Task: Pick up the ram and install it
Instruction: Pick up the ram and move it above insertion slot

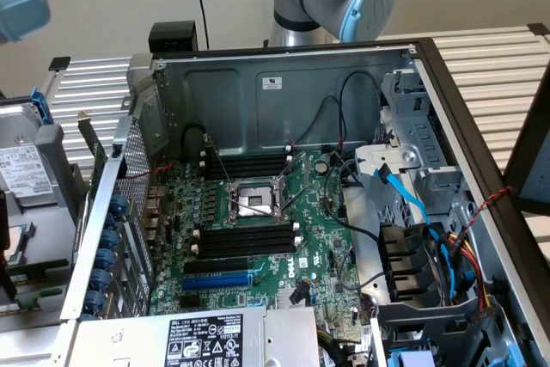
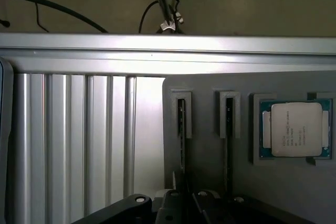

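One claw (image 2: 184, 196) at the ram (image 2: 181, 145)

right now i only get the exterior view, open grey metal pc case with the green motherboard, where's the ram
observer: The wrist view has the ram, a thin dark stick on edge in a slot of a flat grey holder, with a second stick alongside.
operator: anything else in that holder
observer: A square silver-topped processor lies in its own recess.
operator: how close are we
observer: The gripper is at the end of the ram, the stick farther from the processor.
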Robot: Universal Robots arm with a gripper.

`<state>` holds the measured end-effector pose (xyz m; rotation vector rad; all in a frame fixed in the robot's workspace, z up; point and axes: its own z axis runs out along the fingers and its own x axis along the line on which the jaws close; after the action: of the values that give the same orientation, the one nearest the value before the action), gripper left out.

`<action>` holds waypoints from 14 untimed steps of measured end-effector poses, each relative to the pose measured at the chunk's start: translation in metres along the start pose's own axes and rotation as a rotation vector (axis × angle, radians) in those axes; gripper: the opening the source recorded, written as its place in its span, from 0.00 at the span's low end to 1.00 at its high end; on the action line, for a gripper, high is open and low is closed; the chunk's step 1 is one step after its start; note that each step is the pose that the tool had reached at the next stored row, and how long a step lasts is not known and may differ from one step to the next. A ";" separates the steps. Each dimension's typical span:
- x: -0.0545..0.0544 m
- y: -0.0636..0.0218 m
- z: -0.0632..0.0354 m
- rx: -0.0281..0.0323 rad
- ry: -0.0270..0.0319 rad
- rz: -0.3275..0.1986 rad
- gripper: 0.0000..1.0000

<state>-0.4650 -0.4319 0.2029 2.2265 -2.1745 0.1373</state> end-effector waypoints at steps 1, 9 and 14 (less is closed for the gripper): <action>0.000 0.0000 0.0000 0.0001 0.0000 0.000 0.12; 0.000 -0.0002 -0.0045 0.0004 -0.0002 0.000 0.12; 0.002 -0.0010 -0.0246 0.0000 0.0000 0.000 0.12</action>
<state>-0.4650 -0.4319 0.2276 2.2264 -2.1745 0.1373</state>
